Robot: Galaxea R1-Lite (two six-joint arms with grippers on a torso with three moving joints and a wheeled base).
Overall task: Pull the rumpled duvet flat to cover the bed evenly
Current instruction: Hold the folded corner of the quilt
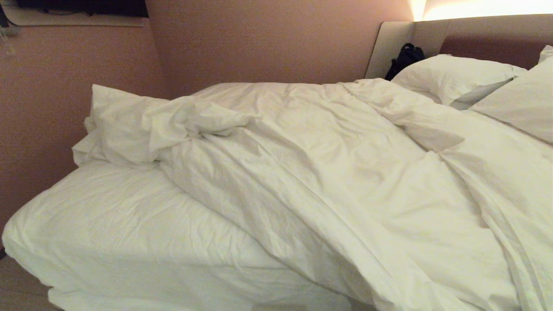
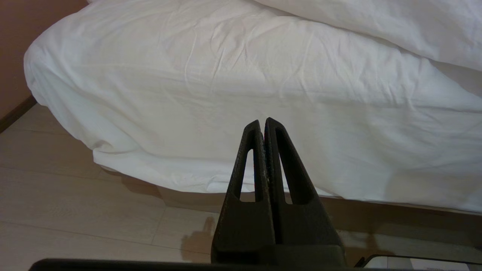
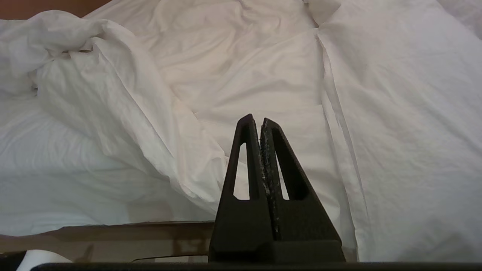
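- The duvet [image 1: 328,172] lies bunched across the bed [image 1: 108,242]. It is heaped toward the far side and the pillows [image 1: 458,77], and the near left corner of the mattress shows only the fitted sheet [image 1: 121,224].
- One crumpled corner of the duvet [image 1: 129,125] stands up near the wall, well apart from both arms.
- The right gripper [image 3: 255,119] hangs above the near edge of the duvet with its fingers [image 3: 272,158] pressed together and holding nothing.
- The left gripper [image 2: 261,122] points at the side of the mattress, well up from the floor [image 2: 75,210]. Its fingers [image 2: 249,162] are also closed and empty.
- To do the step well, the right gripper should probably open first, then take a thick fold at the hem, not the thin sheet under it.
- The pull should go toward the bare left corner, low and slow, so the cloth spreads and does not slip out.
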